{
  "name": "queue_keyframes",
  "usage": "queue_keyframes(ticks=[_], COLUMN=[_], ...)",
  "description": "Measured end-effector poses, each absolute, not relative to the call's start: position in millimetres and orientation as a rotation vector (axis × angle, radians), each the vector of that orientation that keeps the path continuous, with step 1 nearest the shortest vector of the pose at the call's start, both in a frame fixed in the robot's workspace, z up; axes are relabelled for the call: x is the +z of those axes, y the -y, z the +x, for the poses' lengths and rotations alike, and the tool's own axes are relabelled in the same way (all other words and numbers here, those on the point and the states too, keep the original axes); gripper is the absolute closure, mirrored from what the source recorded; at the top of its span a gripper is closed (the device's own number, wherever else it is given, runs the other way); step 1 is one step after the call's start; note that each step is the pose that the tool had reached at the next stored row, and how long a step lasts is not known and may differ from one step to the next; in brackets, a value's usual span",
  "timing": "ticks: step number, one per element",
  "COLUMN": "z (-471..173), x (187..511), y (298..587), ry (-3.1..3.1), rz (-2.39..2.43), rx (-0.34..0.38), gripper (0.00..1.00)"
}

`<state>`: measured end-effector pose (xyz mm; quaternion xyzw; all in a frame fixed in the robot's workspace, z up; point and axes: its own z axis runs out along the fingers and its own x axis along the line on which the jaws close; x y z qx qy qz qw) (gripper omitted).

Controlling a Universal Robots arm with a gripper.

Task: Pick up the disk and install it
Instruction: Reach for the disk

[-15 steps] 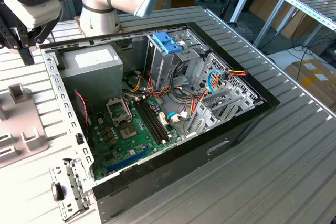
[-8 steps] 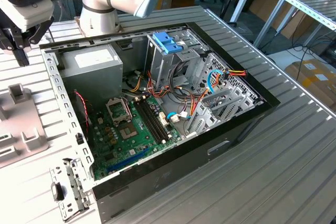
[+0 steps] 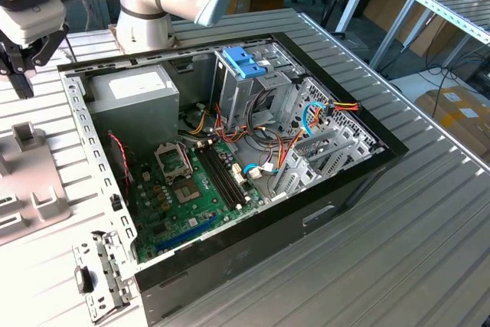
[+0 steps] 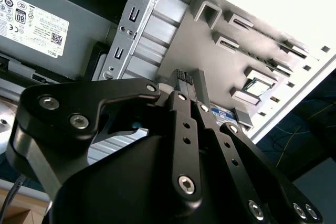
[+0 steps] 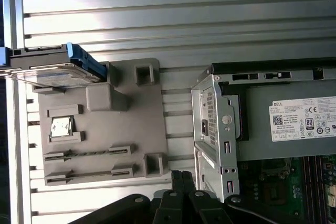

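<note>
Ribbed aluminium tabletop [image 3: 398, 266] carries an open desktop computer case [image 3: 253, 235] lying on its side, with a grey fixture plate [image 3: 46, 166] beside it toward the exterior view's left. Inside the case sit the green motherboard [image 3: 191, 189], the grey power supply [image 3: 134, 101] with its white label, and a metal drive cage [image 3: 256, 93] topped by a pale blue latch [image 3: 245, 60]. The disk [image 5: 58, 66], dark with bright blue rails, rests at a far corner of the fixture plate in the first wrist view, on the side away from the case, untouched. The gripper [image 3: 21, 74] hangs above the table just outside the case's corner nearest the power supply; in both wrist views its black fingers [image 4: 181, 80] are drawn narrow, pads together, with nothing between them. It is well apart from the disk, with most of the plate lying between them. By these signs the task has barely begun: the disk is neither grasped nor lifted, and no blue-railed drive sits in the case, so both the pick and the install remain undone.
</note>
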<state>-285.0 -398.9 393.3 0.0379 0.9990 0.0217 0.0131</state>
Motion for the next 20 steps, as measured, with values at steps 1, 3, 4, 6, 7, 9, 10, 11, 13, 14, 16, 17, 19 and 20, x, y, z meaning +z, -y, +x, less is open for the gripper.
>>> queue_keyframes(ticks=[1,3,4,6,7,9,10,11,13,14,16,17,19,20], z=[-285.6,-287.6,-288.2,-289.9,-290.5,-292.3,-293.2,-294.1,-296.3,-298.3,-300.1,-300.8,-302.4,-303.1], x=[393.3,393.3,393.3,393.3,393.3,393.3,393.3,393.3,393.3,393.3,393.3,393.3,393.3,393.3], y=[398.9,398.9,398.9,398.9,398.9,399.0,398.9,398.9,398.9,398.9,398.9,398.9,398.9,399.0], ry=[-3.112,-3.112,-3.112,-3.113,-3.112,-3.113,-3.112,-3.112,-3.112,-3.112,-3.113,-3.113,-3.112,-3.113], rz=[0.118,0.118,0.118,0.118,0.118,0.118,0.118,0.118,0.118,0.118,0.118,0.118,0.118,0.118], rx=[0.068,0.068,0.068,0.068,0.068,0.068,0.068,0.068,0.068,0.068,0.068,0.068,0.068,0.068], gripper=[0.89,0.89,0.89,0.89,0.89,0.89,0.89,0.89,0.89,0.89,0.89,0.89,0.89,0.89])
